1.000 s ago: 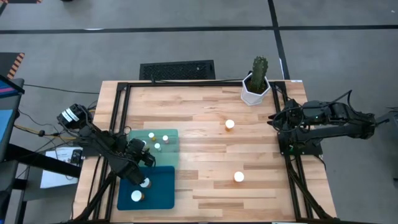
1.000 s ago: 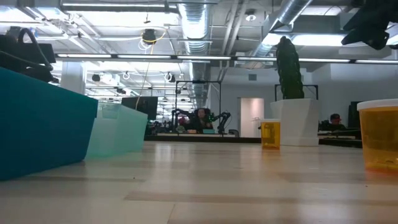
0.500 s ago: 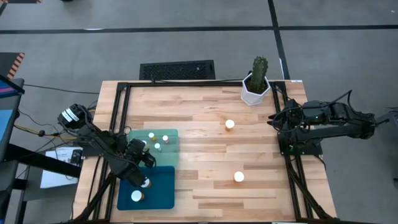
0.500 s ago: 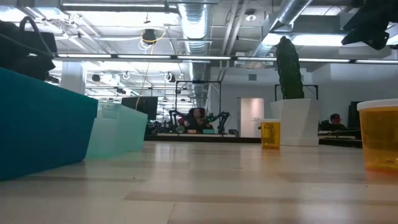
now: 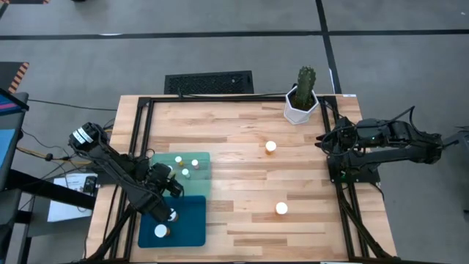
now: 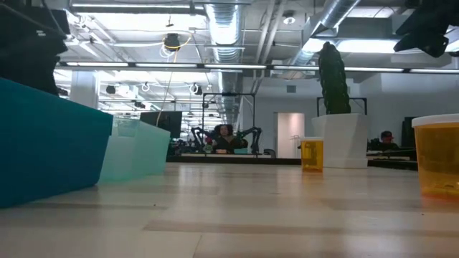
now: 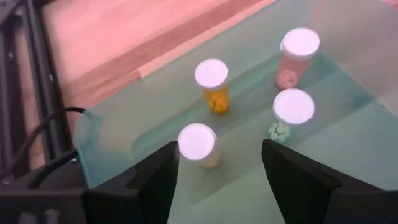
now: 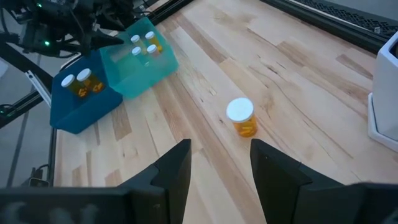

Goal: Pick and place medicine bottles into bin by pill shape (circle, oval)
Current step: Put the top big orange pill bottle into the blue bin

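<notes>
Pale green tray (image 5: 202,178) left of centre in the high view, butted against a dark blue tray (image 5: 192,227) just below it, toward the lower left. In the pale tray, four white-capped medicine bottles by the left wrist view: one with yellow pills (image 7: 212,85), one nearer the fingers (image 7: 198,145), one with pinkish pills (image 7: 298,56), one with green pills (image 7: 291,112). All upright and apart from one another. Four white caps countable there from above, one partly hidden by the gripper. In the dark blue tray, two more bottles: one near its lower left corner (image 5: 160,231), one just above and right of it (image 5: 171,215), close under the arm.

Left gripper (image 5: 167,188) over the seam between the two trays, hiding part of both; jaws apart with nothing between them, as seen in its own wrist view (image 7: 217,163).

Out on the bare wood table (image 5: 242,125), two bottles outside any tray: one just right of centre (image 5: 270,147), another lower down (image 5: 281,208), well apart from each other and from the trays. No obstacle between them and the trays.

White pot with a cactus (image 5: 301,103) at the upper right of the table, near the first loose bottle but not touching.

Right gripper (image 5: 326,141) parked at the table's right edge, jaws apart and empty (image 8: 219,155).
</notes>
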